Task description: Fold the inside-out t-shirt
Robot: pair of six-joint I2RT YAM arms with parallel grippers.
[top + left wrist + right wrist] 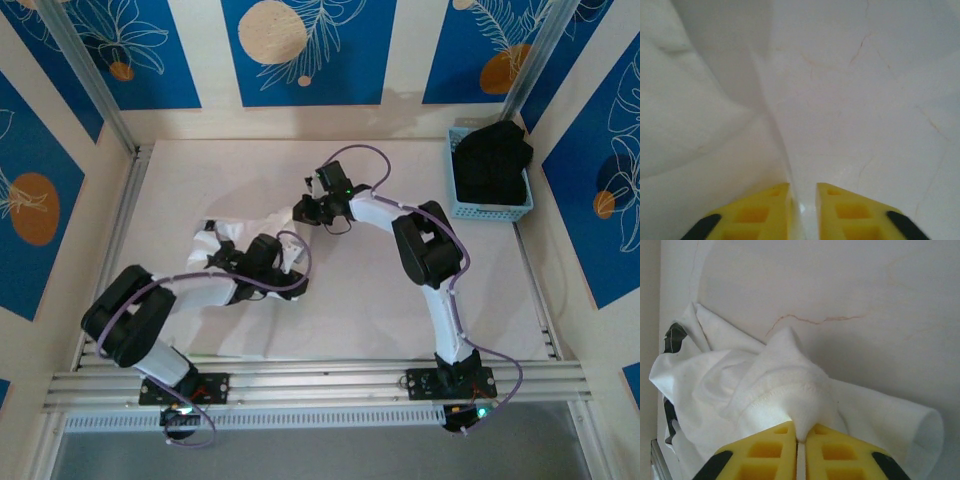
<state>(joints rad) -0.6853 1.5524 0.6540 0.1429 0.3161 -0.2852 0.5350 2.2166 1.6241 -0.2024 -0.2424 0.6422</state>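
Observation:
The inside-out t-shirt (245, 228) is white and lies bunched on the table between my two arms. In the top view my right gripper (303, 212) sits at the bunch's right end and my left gripper (290, 278) at its near side. In the right wrist view my right gripper (801, 429) is shut, pinching a peak of the t-shirt (765, 385) near a stitched hem. In the left wrist view my left gripper (802, 187) stands slightly open. A thin ridge of the t-shirt (690, 100) runs into the gap along the left finger (765, 210).
A blue basket (452, 180) at the back right holds a black garment (492, 160). The pale veined table (865, 290) is walled on three sides. Metal rails (300, 385) run along the near edge and another up the left side.

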